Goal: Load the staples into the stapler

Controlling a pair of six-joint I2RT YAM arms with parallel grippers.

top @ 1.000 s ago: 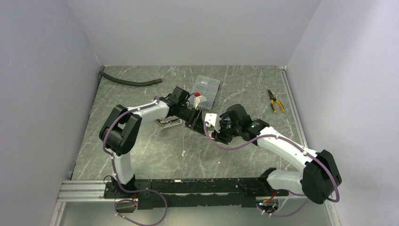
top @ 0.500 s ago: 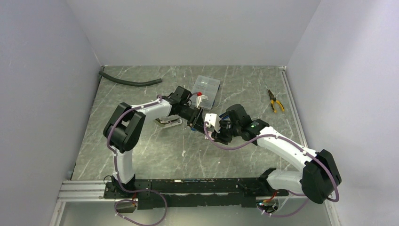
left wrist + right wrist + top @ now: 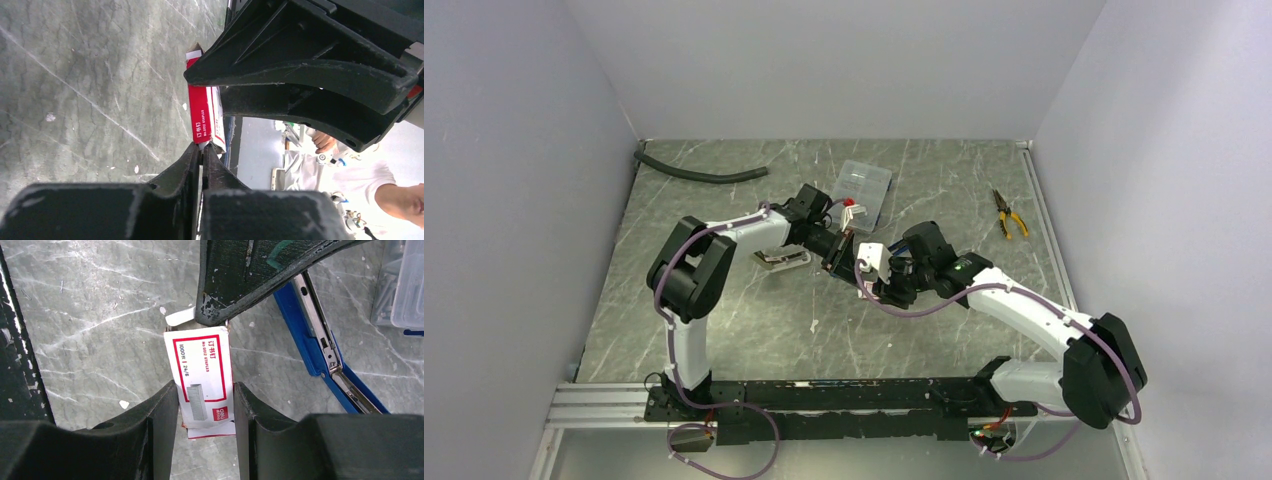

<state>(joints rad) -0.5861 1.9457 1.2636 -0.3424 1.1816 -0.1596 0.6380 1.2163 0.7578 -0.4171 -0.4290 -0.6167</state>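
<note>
1. White card with a red border: one staple box [image 3: 202, 372], printed face towards the right wrist camera. No loose staple strips show; only the box can be seen.
2. The box's long axis runs along the right gripper's fingers. One short end points back at that wrist and the other points away, straight at the left gripper.
3. Two grippers meet at the box, mid-table and just in front of the clear case.
4. The right gripper [image 3: 205, 390] stands part-way open, and its two fingers clamp the box by its long sides.
5. The left gripper [image 3: 202, 150] is closed to a sliver, and its tips nip the far short end of the box. A white flap [image 3: 179, 317] juts out beside them. Which thin part lies between the tips, I cannot tell.
6. One blue stapler [image 3: 320, 352] lies on the grey marbled table [image 3: 90, 315], just beside the box, swung open with its metal rail showing.
7. One clear compartment case [image 3: 861, 187] sits behind the grippers.
8. One pair of yellow-handled pliers [image 3: 1009, 213] lies well apart, to the right.
9. One black hose [image 3: 699, 173] lies at the far left.
</note>
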